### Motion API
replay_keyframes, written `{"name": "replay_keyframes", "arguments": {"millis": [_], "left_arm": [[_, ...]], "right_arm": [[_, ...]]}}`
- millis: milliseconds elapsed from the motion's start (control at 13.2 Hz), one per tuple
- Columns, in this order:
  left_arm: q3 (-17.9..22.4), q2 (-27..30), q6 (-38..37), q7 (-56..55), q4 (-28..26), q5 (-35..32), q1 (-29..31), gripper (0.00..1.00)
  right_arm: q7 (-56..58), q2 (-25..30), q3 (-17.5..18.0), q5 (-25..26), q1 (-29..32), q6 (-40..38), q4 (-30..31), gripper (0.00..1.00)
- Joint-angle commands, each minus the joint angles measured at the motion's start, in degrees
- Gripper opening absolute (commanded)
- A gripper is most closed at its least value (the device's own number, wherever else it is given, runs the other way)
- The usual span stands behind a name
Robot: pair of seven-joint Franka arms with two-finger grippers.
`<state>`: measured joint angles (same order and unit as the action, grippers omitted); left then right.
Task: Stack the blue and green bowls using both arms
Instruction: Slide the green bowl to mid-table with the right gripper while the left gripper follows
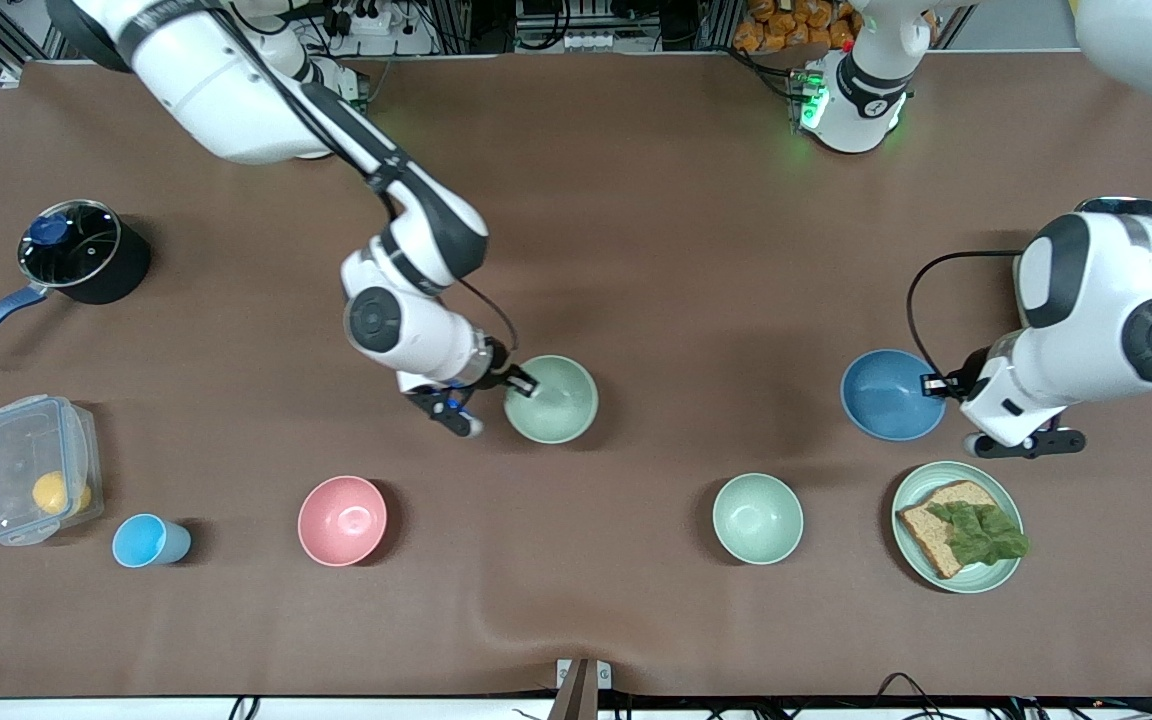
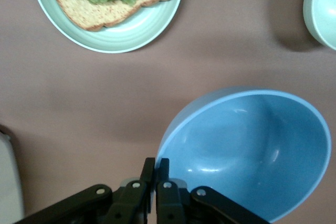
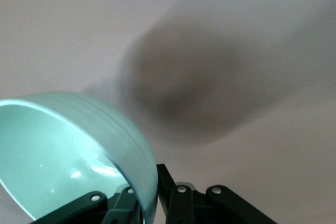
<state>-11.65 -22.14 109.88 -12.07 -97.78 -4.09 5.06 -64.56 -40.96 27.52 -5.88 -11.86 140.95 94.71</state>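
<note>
- The right claw [image 1: 524,383], in the centre of the front frame, is clenched on the rim of the green bowl [image 1: 552,399]; the right wrist view shows one finger inside and one outside the wall [image 3: 137,192].
- The green bowl appears lifted: a large soft shadow lies on the surface [image 3: 252,51] well apart from it in the right wrist view, though how high it hangs is hard to judge.
- The left claw [image 1: 937,385], at the right of the front frame, is pinched on the rim of the blue bowl [image 1: 891,394], fingers [image 2: 148,174] straddling the edge in the left wrist view.
- The blue bowl looks tilted toward the camera there, probably because an edge grip lets the free side sag.
- Both bowls are held by one edge, which leaves their openings clear for nesting; I judge the next step is bringing them together.
- Lower in the front frame sit the paler mint bowl [image 1: 757,517], the pink bowl [image 1: 342,520] and the plate with bread and lettuce [image 1: 957,541]; none are touched.
</note>
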Motion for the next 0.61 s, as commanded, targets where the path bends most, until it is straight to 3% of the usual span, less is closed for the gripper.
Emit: {"name": "replay_keyframes", "arguments": {"millis": [0,152,228,380,532], "left_arm": [[0.1,-0.5,-0.5,-5.4,1.4,-0.8,-3.6,0.00],[0.0,-0.5,-0.5,-5.8,1.7,-0.1,-3.7,0.00],[0.0,-0.6,-0.5,-6.5,1.8,0.0,-4.6,0.00],[0.0,-1.0,-0.5,-9.8,2.3,2.1,-5.8,0.00],[0.0,-2.4,-0.5,-14.7,5.0,4.0,-8.0,0.00]], "right_arm": [[-6.6,-5.8,0.4,-0.6,-4.6,5.4,-6.0,0.00],[-11.4,-9.0,0.3,-0.2,-7.9,8.5,-9.9,0.00],[-12.9,-9.7,0.3,0.0,-8.4,8.5,-10.6,0.21],[-13.6,-9.7,0.3,0.1,-8.3,8.5,-10.5,0.96],[-13.5,-9.1,0.2,0.1,-7.7,7.9,-10.5,1.00]]}}
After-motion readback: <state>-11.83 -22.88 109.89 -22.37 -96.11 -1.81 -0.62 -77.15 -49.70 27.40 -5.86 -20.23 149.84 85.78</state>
